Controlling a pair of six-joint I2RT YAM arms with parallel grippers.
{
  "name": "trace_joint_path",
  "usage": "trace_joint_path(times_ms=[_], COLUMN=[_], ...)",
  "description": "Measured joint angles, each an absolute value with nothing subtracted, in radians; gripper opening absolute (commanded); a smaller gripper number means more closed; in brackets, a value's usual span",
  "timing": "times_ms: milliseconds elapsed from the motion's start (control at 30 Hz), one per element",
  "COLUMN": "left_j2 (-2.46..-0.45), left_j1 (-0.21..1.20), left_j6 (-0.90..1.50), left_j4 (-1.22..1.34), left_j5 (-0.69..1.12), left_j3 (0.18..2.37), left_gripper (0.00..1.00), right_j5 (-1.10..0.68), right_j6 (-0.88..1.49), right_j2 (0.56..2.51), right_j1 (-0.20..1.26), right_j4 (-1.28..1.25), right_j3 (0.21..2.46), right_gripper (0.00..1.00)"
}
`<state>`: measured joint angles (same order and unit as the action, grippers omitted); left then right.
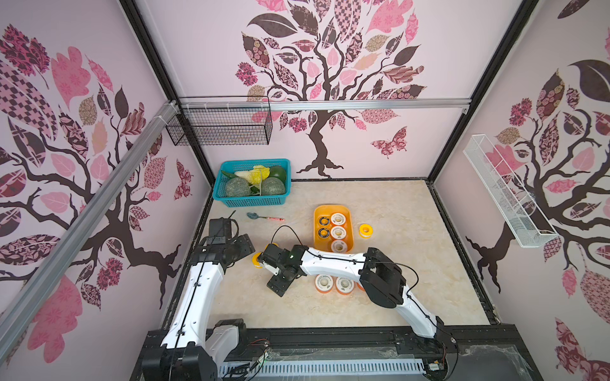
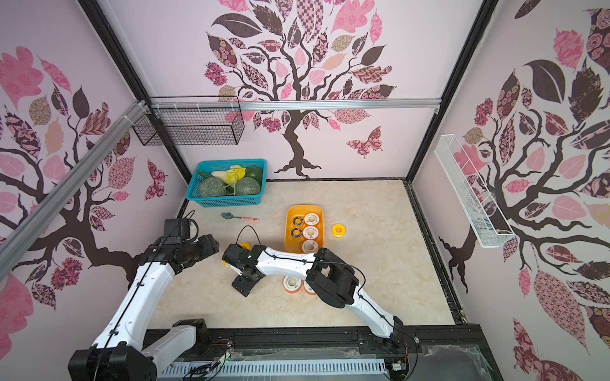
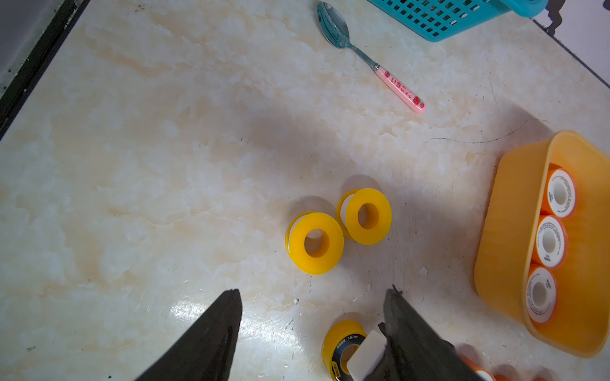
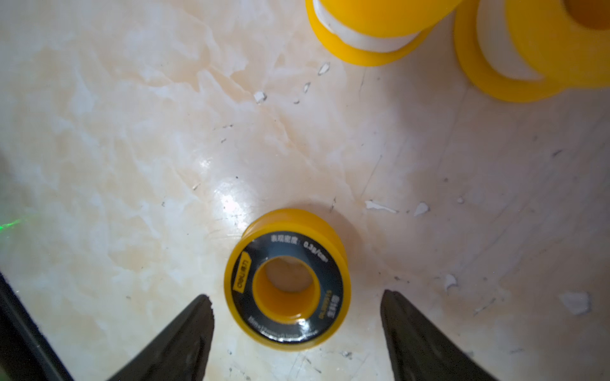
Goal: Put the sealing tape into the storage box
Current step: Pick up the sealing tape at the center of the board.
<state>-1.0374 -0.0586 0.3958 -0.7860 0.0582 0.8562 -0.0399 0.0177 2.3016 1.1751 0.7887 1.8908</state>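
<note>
Hovering over a small yellow black-faced spool (image 4: 287,280) of sealing tape, the right hand (image 4: 295,297) is wide open & empty. One finger sits each side of the spool, neither touching it as far as the right wrist view shows. That spool lies flat on the worktop (image 1: 412,264), near the storage box (image 1: 331,207), off the box's corner nearest the left arm. Two plain yellow spools (image 3: 315,242) lie flat just beside it, apart from the box. Left hand (image 3: 313,292) is open too, holding nothing, pointed toward that pair.

Inside the box: two more black-faced ones (image 1: 323,220) & three orange-rimmed white-faced spools (image 1: 338,232), all flat. Outside: a lone yellow spool (image 1: 365,230) beside the box's long wall away from the left arm. More orange-rimmed spools (image 1: 323,283) sit on the robot's side of the box, two clear, a third mostly hidden under the right arm.

Step in hand, by my read: pickup of the black-faced spool, w/ under half the spools boxed. Next move prob. needs the hand lowered, fingers closed squarely across the rim, then a lift & carry over the box wall w/o nudging the yellow pair.
</note>
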Motion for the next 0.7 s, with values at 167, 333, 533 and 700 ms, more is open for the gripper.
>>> trace_joint_path(times_ms=[167, 333, 533, 700], left_j2=[-1.037, -1.037, -1.037, -1.037], left_j1=[-0.059, -0.059, -0.059, -0.059], left_j6=[0.395, 0.395, 0.395, 0.395], left_j4=[-0.786, -0.786, -0.786, -0.785], left_j5=[0.06, 0.069, 0.076, 0.084], left_j3=[0.856, 0.856, 0.856, 0.856], left_gripper=[0.73, 0.73, 0.73, 0.73], right_j5=[-0.035, -0.024, -0.007, -0.011], right_j6=[0.026, 0.036, 0.048, 0.068], right_j2=[2.33, 2.346, 2.344, 2.308], right_j1=[1.176, 1.176, 1.174, 1.159], right_j4=[0.797, 0.807, 0.799, 0.767], right_j3=[1.928, 1.942, 1.936, 1.876], right_gripper=[0.77, 0.71, 0.66, 0.61])
